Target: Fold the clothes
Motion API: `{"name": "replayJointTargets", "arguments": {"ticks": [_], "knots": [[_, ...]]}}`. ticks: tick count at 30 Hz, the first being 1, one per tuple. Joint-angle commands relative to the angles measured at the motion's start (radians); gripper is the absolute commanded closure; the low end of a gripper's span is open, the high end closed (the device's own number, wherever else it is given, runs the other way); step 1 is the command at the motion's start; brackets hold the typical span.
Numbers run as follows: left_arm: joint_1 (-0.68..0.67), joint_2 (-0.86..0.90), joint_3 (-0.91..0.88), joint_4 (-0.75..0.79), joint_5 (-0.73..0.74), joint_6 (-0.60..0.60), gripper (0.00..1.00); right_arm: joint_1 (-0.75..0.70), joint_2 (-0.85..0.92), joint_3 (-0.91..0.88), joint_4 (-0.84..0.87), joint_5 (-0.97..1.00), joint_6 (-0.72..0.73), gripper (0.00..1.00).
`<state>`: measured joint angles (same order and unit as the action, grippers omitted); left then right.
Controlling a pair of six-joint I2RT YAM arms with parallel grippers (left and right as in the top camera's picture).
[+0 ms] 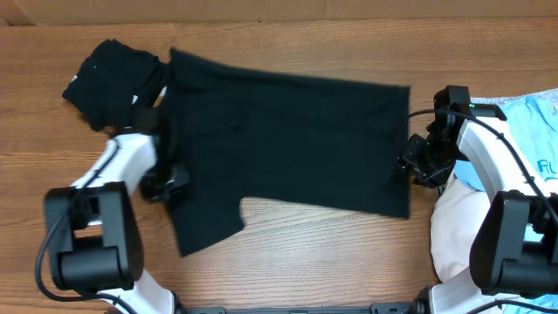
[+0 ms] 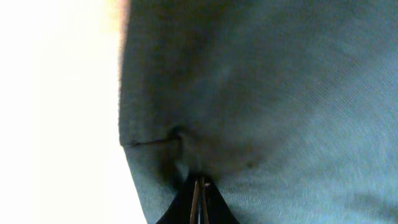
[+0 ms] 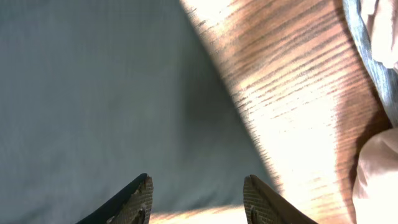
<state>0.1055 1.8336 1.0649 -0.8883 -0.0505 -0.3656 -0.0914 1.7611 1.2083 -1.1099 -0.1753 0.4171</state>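
Note:
A black shirt lies spread flat across the middle of the table, one of the clothes. My left gripper sits at its left edge. In the left wrist view it is shut on a pinch of the shirt's fabric, which puckers around the fingertips. My right gripper hovers at the shirt's right edge. The right wrist view shows it open, its fingers straddling the shirt's lower corner with nothing clamped.
A folded black garment lies at the back left. A light blue printed T-shirt and a white piece are heaped at the right, beside my right arm. Bare wooden table shows in front of the shirt.

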Motion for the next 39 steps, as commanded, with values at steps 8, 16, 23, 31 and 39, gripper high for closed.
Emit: {"name": "replayJointTargets", "arguments": {"ticks": [8,16,23,31,39], "knots": [[0.246,0.058,0.047,-0.056,0.066,0.060,0.96,0.052,0.002,-0.124,0.171,-0.166,-0.104,0.50],[0.241,0.056,0.152,-0.130,0.066,0.074,0.80,0.033,0.002,-0.128,0.456,-0.167,-0.072,0.49],[0.241,0.056,0.240,-0.185,0.066,0.083,0.66,0.044,0.006,-0.129,0.509,-0.186,-0.066,0.48],[0.241,0.056,0.241,-0.181,0.066,0.092,0.67,0.076,0.050,-0.130,0.509,-0.129,-0.065,0.53],[0.241,0.056,0.241,-0.185,0.066,0.112,0.67,0.046,0.052,-0.129,0.637,-0.059,-0.090,0.41]]}}
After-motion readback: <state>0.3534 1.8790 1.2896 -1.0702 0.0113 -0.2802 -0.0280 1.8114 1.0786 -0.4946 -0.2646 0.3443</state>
